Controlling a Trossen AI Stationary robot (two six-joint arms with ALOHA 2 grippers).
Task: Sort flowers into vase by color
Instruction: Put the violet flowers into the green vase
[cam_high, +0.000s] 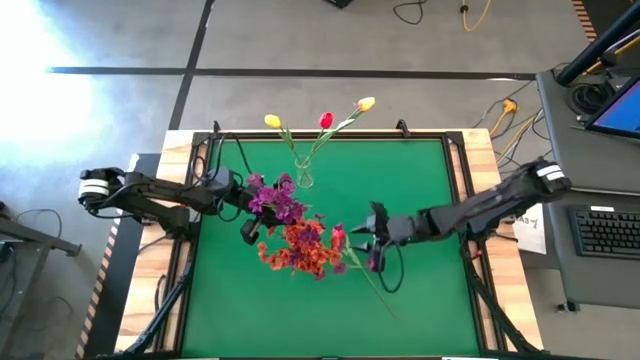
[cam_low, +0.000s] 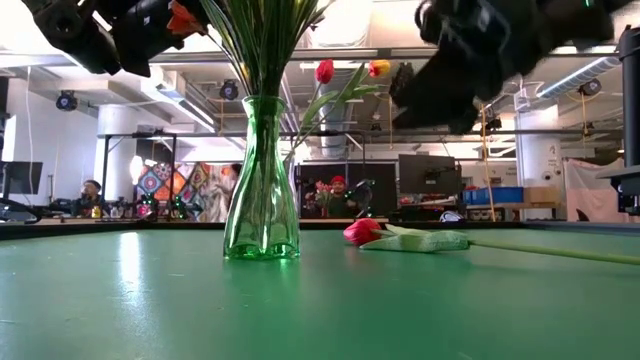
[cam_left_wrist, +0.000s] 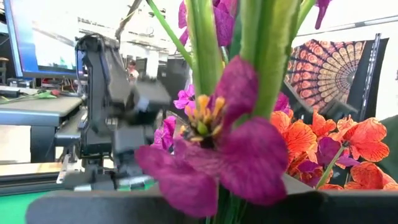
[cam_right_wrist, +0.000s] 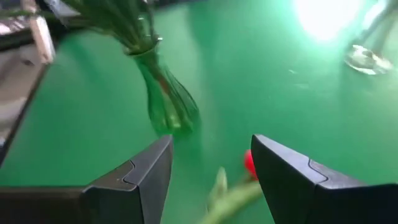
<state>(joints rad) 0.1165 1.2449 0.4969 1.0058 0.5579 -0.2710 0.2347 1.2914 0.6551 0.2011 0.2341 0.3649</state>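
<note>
A glass vase (cam_low: 262, 190) stands mid-table and holds purple sprays (cam_high: 275, 198) and orange-red sprays (cam_high: 300, 248) by their stems. My left gripper (cam_high: 250, 212) is at the purple sprays, shut on a stem. A second vase (cam_high: 302, 180) near the far edge holds two yellow tulips (cam_high: 272, 121) and a red tulip (cam_high: 325, 120). Another pink-red tulip (cam_low: 362, 232) lies flat on the table, right of the middle vase. My right gripper (cam_right_wrist: 211, 180) hovers open above its bloom, touching nothing. My left gripper is shut on a green stem of a purple spray (cam_left_wrist: 225, 202), just below the big purple bloom (cam_left_wrist: 224, 149). The fingers come roughly level from the table's left. The bloom hides the place of contact. The stems run down into the middle vase.
The lying tulip's long stem (cam_high: 378, 295) runs toward the near right part of the green table (cam_high: 250, 310). Wooden rails and black frame bars edge the table on both sides. Cables and a desk with a keyboard (cam_high: 605, 232) stand beyond the right edge.
</note>
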